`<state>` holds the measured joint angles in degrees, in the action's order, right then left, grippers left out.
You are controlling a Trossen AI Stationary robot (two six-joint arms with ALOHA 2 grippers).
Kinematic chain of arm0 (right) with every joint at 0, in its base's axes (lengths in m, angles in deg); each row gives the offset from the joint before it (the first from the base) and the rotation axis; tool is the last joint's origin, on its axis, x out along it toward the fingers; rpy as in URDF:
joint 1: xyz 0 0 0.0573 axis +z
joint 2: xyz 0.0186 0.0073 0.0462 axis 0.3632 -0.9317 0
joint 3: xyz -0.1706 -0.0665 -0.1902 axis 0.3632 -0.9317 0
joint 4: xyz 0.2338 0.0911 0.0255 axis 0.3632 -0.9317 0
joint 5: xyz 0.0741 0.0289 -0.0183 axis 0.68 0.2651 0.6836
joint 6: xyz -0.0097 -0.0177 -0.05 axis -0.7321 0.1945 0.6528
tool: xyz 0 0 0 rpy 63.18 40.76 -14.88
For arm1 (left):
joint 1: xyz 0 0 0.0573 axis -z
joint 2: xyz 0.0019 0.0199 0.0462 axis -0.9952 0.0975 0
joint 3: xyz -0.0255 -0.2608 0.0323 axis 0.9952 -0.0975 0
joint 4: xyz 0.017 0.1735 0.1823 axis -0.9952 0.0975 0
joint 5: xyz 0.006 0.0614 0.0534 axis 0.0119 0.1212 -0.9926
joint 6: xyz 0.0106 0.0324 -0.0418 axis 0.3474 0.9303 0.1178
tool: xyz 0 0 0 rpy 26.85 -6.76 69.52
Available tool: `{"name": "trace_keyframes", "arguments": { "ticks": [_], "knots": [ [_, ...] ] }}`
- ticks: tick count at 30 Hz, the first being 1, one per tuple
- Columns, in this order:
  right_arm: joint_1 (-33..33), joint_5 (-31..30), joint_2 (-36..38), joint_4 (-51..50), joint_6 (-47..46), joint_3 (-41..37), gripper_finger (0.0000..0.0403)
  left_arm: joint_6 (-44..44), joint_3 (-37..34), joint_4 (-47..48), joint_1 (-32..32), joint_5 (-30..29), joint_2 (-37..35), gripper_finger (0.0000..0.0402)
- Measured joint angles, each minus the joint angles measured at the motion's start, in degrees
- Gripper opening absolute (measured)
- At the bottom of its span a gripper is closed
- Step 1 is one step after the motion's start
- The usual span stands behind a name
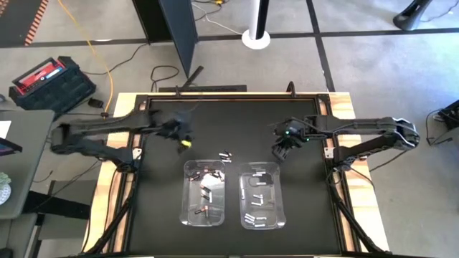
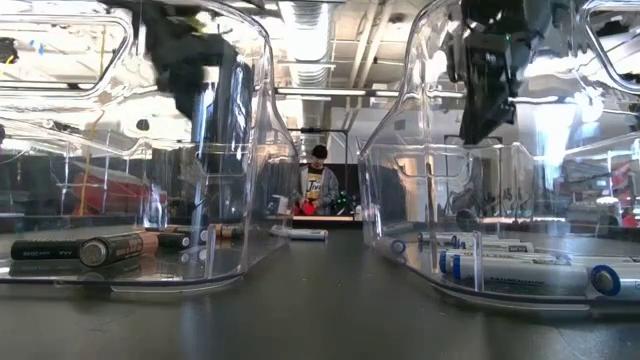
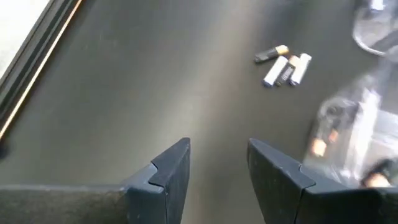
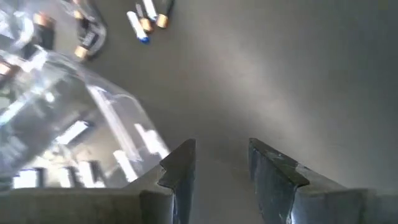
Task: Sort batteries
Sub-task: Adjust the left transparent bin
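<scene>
High view, loose batteries between left gripper, right gripper

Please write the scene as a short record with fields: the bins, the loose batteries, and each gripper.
left bin: clear bin, holds dark batteries
right bin: clear bin, holds white batteries
loose batteries: small cluster on the black table, beyond the two bins, mixed dark and white
left gripper: open, empty, over bare mat beyond the left bin
right gripper: open, empty, just beyond the right bin's far corner
</scene>
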<state>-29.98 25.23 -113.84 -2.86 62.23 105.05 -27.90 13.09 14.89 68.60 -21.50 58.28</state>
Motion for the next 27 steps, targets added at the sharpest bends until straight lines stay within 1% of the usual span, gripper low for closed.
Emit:
{"name": "trace_keyframes", "arguments": {
  "ticks": [3,5,7,11,16,18,21,24,27],
  "knots": [
    [-2.6,0.9,1.5,1.1,4.5,-1.5,0.0162,2.0,7.9,2.4,-1.6,0.3,9.8,0.0152],
    [-4.9,4.4,2.8,2.4,8.1,-2.9,0.0162,5.1,13.8,4.4,-2.4,0.9,15.9,0.0152],
    [-7.6,8.5,3.6,4.4,11.4,-4.9,0.0162,8.5,19.3,6.2,-3.1,2.7,21.5,0.0152],
    [-14.8,14.6,5.1,8.4,17.5,-9.5,0.0162,13.5,28.7,6.8,-4.3,6.8,30.4,0.0151],
    [-25.3,28.2,4.5,13.3,26.3,-14.2,0.0162,20.9,37.6,7.6,-5.5,10.0,37.7,0.0151],
    [-28.2,29.3,3.6,13.4,27.8,-15.2,0.0162,25.0,39.8,8.4,-5.5,11.7,39.6,0.0151],
    [-30.0,29.3,2.0,12.9,27.9,-16.0,0.0162,30.8,40.8,9.3,-5.2,12.7,41.3,0.0151],
    [-29.5,28.9,0.6,12.4,29.2,-16.0,0.0162,35.6,40.8,10.0,-4.6,12.7,42.9,0.015],
    [-27.9,26.7,-0.9,12.4,31.3,-16.0,0.0162,36.3,40.7,9.8,-4.0,12.6,44.7,0.015]
  ]
}}
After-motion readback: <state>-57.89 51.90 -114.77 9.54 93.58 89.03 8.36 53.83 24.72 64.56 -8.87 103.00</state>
